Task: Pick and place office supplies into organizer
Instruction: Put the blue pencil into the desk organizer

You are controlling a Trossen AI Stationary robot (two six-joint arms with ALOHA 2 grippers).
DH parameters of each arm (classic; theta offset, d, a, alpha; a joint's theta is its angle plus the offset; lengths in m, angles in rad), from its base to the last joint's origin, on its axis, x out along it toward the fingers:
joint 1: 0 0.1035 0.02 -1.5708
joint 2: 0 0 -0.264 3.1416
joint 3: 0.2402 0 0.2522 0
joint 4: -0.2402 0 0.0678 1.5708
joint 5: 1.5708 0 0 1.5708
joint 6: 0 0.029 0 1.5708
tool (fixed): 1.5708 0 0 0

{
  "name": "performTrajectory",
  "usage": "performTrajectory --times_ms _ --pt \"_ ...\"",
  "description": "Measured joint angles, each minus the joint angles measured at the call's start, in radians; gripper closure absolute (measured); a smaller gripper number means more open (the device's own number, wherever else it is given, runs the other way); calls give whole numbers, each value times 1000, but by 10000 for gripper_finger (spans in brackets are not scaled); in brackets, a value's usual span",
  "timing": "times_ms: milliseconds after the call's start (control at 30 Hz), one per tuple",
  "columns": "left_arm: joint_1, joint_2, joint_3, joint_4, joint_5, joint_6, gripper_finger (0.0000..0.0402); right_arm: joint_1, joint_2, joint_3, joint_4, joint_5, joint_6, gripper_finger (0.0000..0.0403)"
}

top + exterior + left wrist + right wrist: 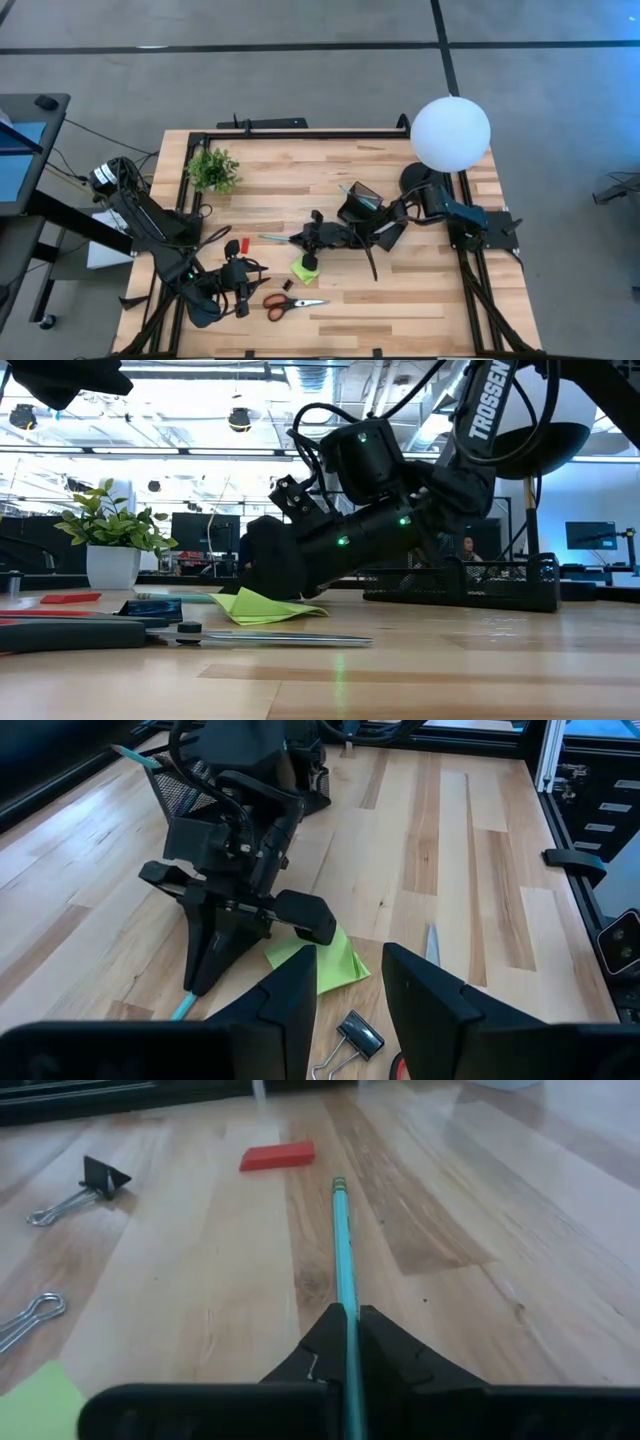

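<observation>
The table [420, 300] is light butcher-block wood with a black frame, sitting on a smooth grey concrete floor; behind it the low view is showing an open office with monitors and ceiling lights. Taking the potted plant [213, 169] as the anchor: the left gripper [240, 296] is hanging toward the front edge from it, fingers [290, 995] standing partly apart with nothing between them, red scissors [290, 303] lying just beside it. Further right of the plant, the right gripper [300, 238] is pinching a teal pencil [343, 1245] low over the wood, green sticky-note pad [304, 268] right by it. The organizer [360, 203] is sitting beyond, near the white globe lamp [450, 132].
</observation>
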Motion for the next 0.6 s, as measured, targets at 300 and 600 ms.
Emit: performTrajectory --times_ms 300,600 --pt "0 0 0 0 1 0 287 11 0 2 6 61 -12 402" --pt "0 0 0 -4 2 0 287 22 0 2 25 50 -29 400"
